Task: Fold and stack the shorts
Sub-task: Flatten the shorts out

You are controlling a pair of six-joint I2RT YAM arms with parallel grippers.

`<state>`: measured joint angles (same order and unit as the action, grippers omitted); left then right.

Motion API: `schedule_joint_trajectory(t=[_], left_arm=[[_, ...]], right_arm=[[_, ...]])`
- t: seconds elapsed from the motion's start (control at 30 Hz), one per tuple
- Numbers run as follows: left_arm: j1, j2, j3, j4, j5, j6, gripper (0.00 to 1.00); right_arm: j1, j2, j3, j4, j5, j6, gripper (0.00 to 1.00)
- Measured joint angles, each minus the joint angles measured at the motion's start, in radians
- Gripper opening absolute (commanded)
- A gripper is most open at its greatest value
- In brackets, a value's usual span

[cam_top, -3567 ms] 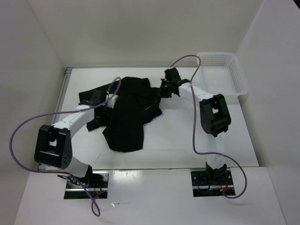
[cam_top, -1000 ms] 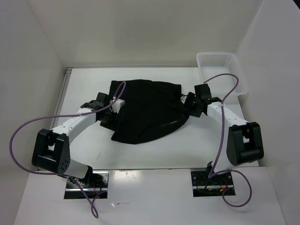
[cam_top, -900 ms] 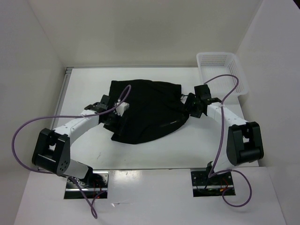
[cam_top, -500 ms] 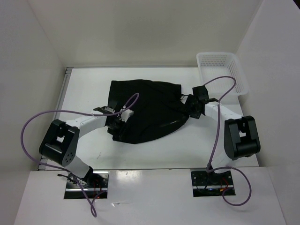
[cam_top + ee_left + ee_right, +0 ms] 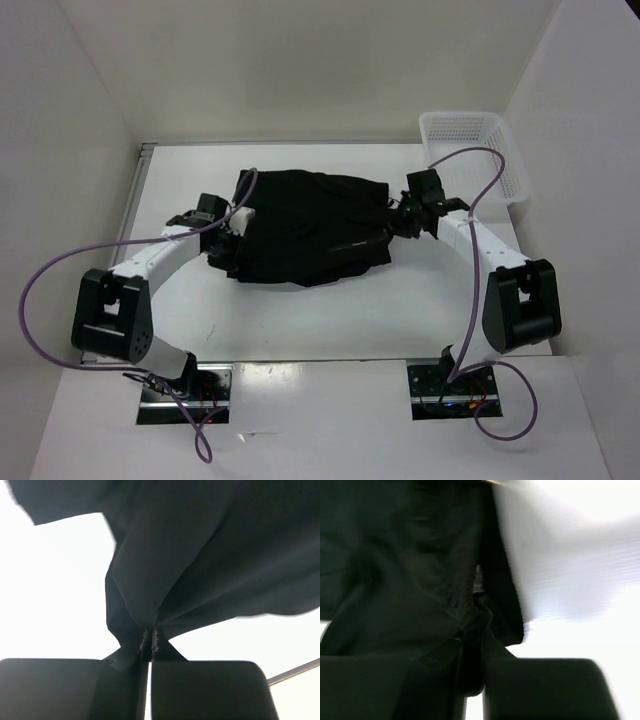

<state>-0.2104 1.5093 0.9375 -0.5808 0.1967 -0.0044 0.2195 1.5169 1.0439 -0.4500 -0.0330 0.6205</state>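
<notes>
Fingers of the left gripper (image 5: pixel 234 224) meet the left edge of the shorts (image 5: pixel 312 232) in the top view, while the right gripper (image 5: pixel 400 222) sits at the cloth's right edge. The black shorts lie spread across the middle of the white table (image 5: pixel 200 310), bunched along the near side, well apart from the white basket (image 5: pixel 470 125) at the far right corner. From the left wrist, the two jaws are pressed together on a pinch of black fabric (image 5: pixel 200 555), which fans up and away from them in taut folds. From the right wrist the picture is blurred, but the jaws seem clamped on a gathered knot of the same cloth (image 5: pixel 395 570).
</notes>
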Motion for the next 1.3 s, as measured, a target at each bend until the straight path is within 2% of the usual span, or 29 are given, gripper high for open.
schedule_joint_trajectory(t=[0.1,0.27,0.43,0.5,0.57,0.67,0.73,0.77,0.83,0.9,0.97,1.0,1.07,1.27,1.3], left_arm=[[0.052,-0.063,0.007,-0.025,-0.009,0.0,0.0],[0.089,-0.06,0.007,-0.044,-0.007,0.001,0.01],[0.173,-0.018,0.007,-0.036,0.006,0.0,0.01],[0.197,-0.005,0.01,-0.035,0.006,0.0,0.01],[0.202,-0.002,0.011,-0.032,0.007,0.0,0.01],[0.202,-0.001,0.012,-0.027,0.011,0.0,0.01],[0.202,0.001,0.012,-0.025,0.011,0.0,0.02],[0.203,0.001,0.012,-0.024,0.011,0.0,0.02],[0.203,0.004,0.012,-0.024,0.012,0.0,0.02],[0.203,0.011,0.012,-0.023,0.015,0.0,0.03],[0.203,0.016,0.011,-0.023,0.017,0.0,0.03],[0.203,0.016,0.011,-0.023,0.018,0.001,0.03],[0.203,0.016,0.011,-0.023,0.019,0.001,0.03],[0.203,0.016,0.005,-0.02,0.019,0.0,0.03],[0.203,0.016,0.005,-0.021,0.019,0.0,0.03]], right_arm=[[0.077,0.009,0.093,-0.043,-0.001,0.01,0.48],[0.163,0.145,0.27,-0.006,-0.061,0.023,0.54],[0.164,0.334,0.419,0.012,-0.093,-0.005,0.58],[0.164,0.356,0.428,0.006,-0.096,-0.032,0.58],[0.157,0.332,0.391,0.01,-0.095,-0.052,0.61],[0.129,0.2,0.229,0.029,-0.091,-0.075,0.61],[0.103,0.1,0.122,0.027,-0.079,-0.092,0.51],[0.089,0.058,0.079,0.029,-0.072,-0.099,0.41],[0.076,0.023,0.024,0.035,-0.064,-0.113,0.35],[0.077,0.039,-0.003,0.047,-0.061,-0.124,0.35],[0.077,0.083,-0.024,0.057,-0.067,-0.135,0.4],[0.077,0.111,-0.029,0.059,-0.076,-0.141,0.47],[0.079,0.161,-0.035,0.069,-0.09,-0.15,0.5],[0.079,0.217,-0.033,0.1,-0.107,-0.171,0.5],[0.08,0.222,-0.031,0.1,-0.114,-0.174,0.46]])
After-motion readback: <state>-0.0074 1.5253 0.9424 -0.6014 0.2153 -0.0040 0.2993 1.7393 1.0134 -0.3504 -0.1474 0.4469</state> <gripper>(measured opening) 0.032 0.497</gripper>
